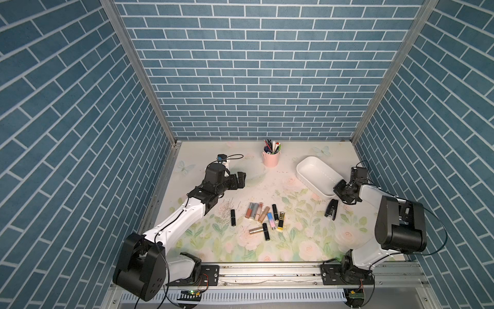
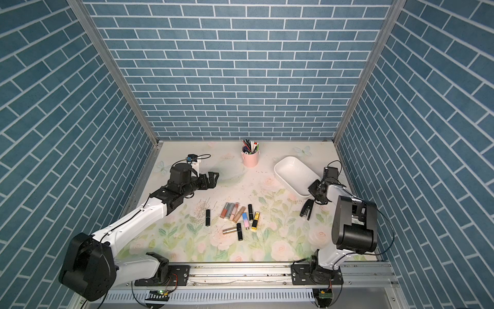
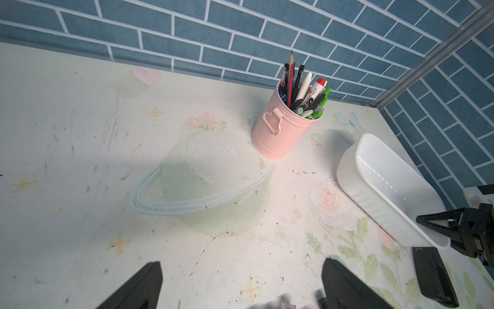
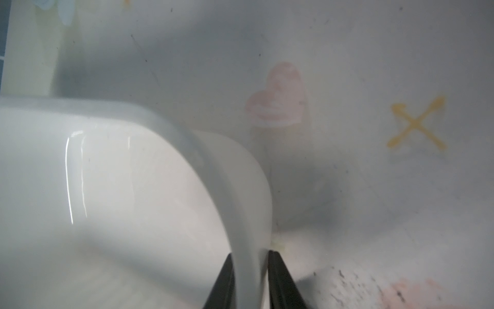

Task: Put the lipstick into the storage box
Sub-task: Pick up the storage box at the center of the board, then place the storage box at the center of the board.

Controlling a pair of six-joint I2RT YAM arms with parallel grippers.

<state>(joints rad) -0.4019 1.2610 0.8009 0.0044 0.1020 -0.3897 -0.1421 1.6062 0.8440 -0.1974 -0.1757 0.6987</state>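
Saw the right end effector [image 1: 337, 189] closing on the storage box [image 1: 316, 174], at the corner nearest the right arm. Looked in the right wrist view and found one black finger [image 4: 223, 283] inside the box and the other outside, with the thin white side between them. Saw the same position in both top views.

Saw the box near the back right of the desk [image 1: 294, 246], open side up. Could not tell whether lifted or resting on the desk.

Saw the left end effector [image 1: 239, 179] up over the back left part of the desk, spread very wide and gripping nothing. Found two dark fingers [image 3: 144, 286] far apart in the left wrist view, with bare desk between.

Saw the lipsticks [image 1: 264, 214] lying in a bunch in the middle of the desk, some touching side by side. Spotted one black lipstick [image 1: 233, 217] alone, just left of the bunch. Found all of these on the desk, well apart from the box.

Saw a black stapler [image 1: 331, 209] on the desk just beside the near end of the box, close to the right end effector. Saw a pink cup [image 1: 271, 159] full of pens [image 1: 272, 146] standing at the back, between the left end effector and the box.
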